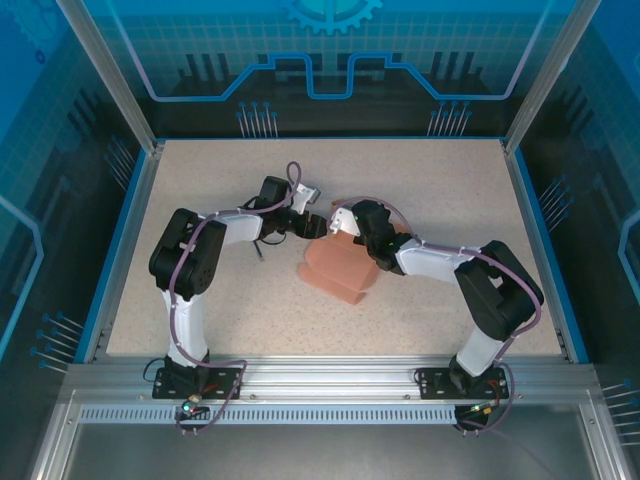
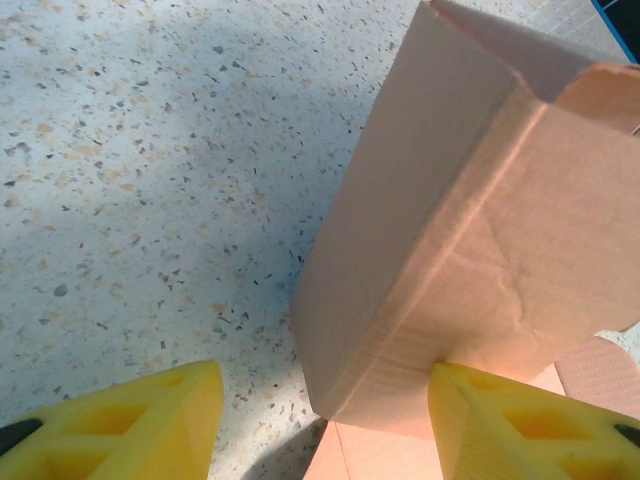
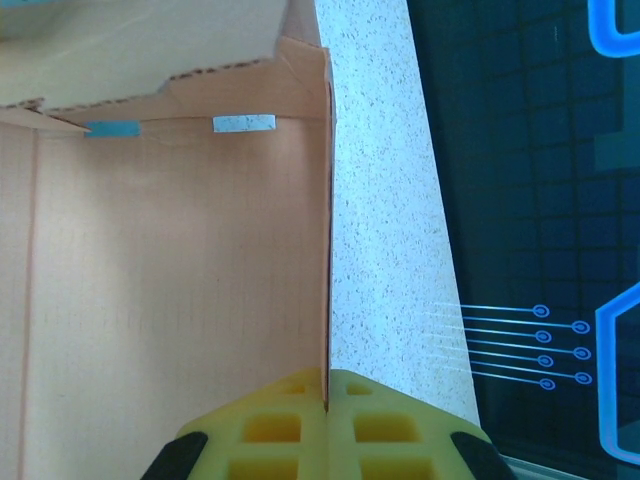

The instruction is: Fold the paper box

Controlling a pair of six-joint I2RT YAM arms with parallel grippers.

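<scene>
Left arm: left gripper (image 2: pixel 322 400) is part open. In the left wrist view its 2 yellow fingers (image 2: pixel 150 425) sit at the lower left and lower right of the frame. A folded corner of the paper box (image 1: pixel 338 272) stands between them, and the right-hand finger appears to touch the card.

Box: salmon-pink and partly raised. It lies at the centre of the top view on the speckled table (image 1: pixel 200 180), just below where the 2 grippers meet.

Right arm: right gripper (image 3: pixel 327 385) is clamped on the thin free edge of 1 panel, at the bottom centre of the right wrist view, and only that edge sits between the pads.

Risks (judgement):
1. If the left fingers close here, they could crush the standing panel rather than fold it on the score line. A wrinkle (image 2: pixel 505 280) shows in that panel at the centre right of the frame, so the card looks soft.
2. The right grip is shallow, so a pull or twist could slip off the edge or tear it.
3. The 2 wrists sit close together at the centre of the top view. A large swing by either risks contact.

Writing: none legible. There are 2 small strips on the box's inner face at the upper left of the right wrist view, a blue strip (image 3: pixel 110 128) and a pale strip (image 3: pixel 243 123), both blank. The gear graphic (image 1: pixel 330 12) at the top centre carries no words.
</scene>
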